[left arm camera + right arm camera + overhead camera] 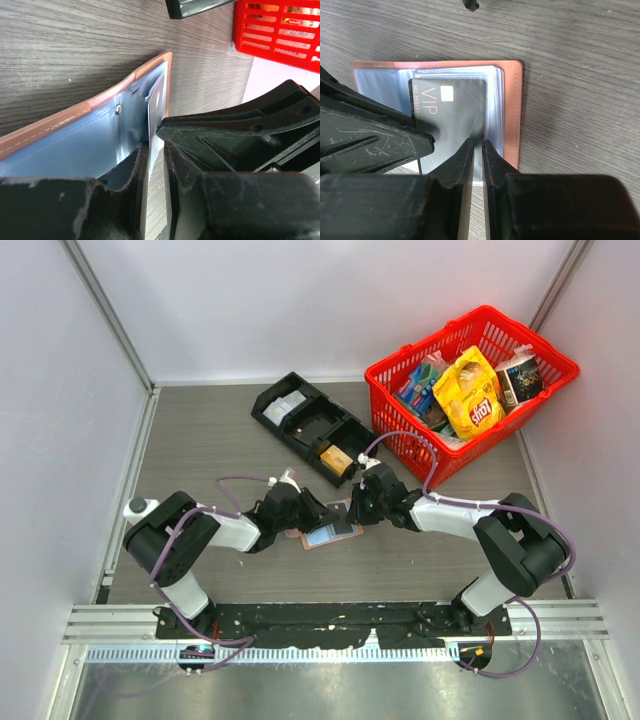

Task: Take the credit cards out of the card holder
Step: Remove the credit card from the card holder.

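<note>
**Item:** card holder (327,535). Salmon-pink bifold, opened flat on the tabletop (200,450) with its pale blue panels up, between the two arms. The black tray (300,425) sits at its 12 o'clock and the red basket (395,425) at its 2 o'clock, both apart from it.

**Contents showing:** one dark card (452,120) lettered VIP, lying over the panels. Its lower end is hidden by the claws, so how far out it is cannot be told. Clear sleeves are stacked beneath it, and what they hold is not visible.

**Left claw** (151,145): at the holder's 10 o'clock. The fingers are drawn nearly together with the card's thin edge running between them, one above and one beneath. It is not yet clamped on the dark card.

**Right claw** (477,143): at the holder's 1 o'clock, tips almost together over the card's lower corner, beside the salmon border. You cannot tell whether it pinches a sleeve or only presses down.

**Handling, as judged:**
- The step in hand is drawing the card free.
- Pull with the left claw along the card's own plane, low and level, back toward 9 o'clock. Lifting early would likely bend the card or raise the whole holder.
- Anchor the right claw on leather or sleeve, never on the card, or you will fight your own pull.
- Expect the soft holder to slide or fold if that anchor slips.
- Lay the card on bare tabletop, well apart from the holder.
</note>
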